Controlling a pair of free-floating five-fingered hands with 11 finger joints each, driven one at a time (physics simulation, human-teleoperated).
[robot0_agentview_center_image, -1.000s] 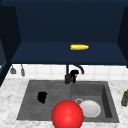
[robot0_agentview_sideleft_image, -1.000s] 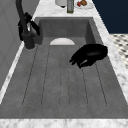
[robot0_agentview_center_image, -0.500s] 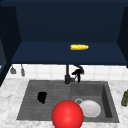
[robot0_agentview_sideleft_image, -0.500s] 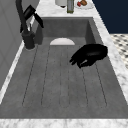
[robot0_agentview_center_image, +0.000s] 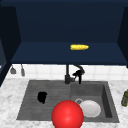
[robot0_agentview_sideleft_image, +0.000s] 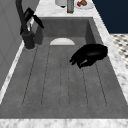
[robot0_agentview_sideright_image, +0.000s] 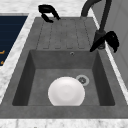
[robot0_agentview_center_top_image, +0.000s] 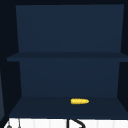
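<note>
Right hand: Here I see my right hand (robot0_agentview_center_image: 78, 74) at the faucet (robot0_agentview_center_image: 67, 75), grip unclear.
Left hand: left hand (robot0_agentview_center_image: 42, 97) hovers, fingers loosely curled.
Basin: white plate (robot0_agentview_center_image: 89, 108) below the right hand.

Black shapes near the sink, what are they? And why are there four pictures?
They are two robot hands floating with no arms, in a pretend computer kitchen. The left hand hangs over the ribbed draining board, fingers curled, holding nothing. The right hand is at the tap. One camera looks from the front, two from the sides, one up at the cabinet. A white plate lies in the sink, a yellow corn cob on the shelf, a red ball up front.
</note>
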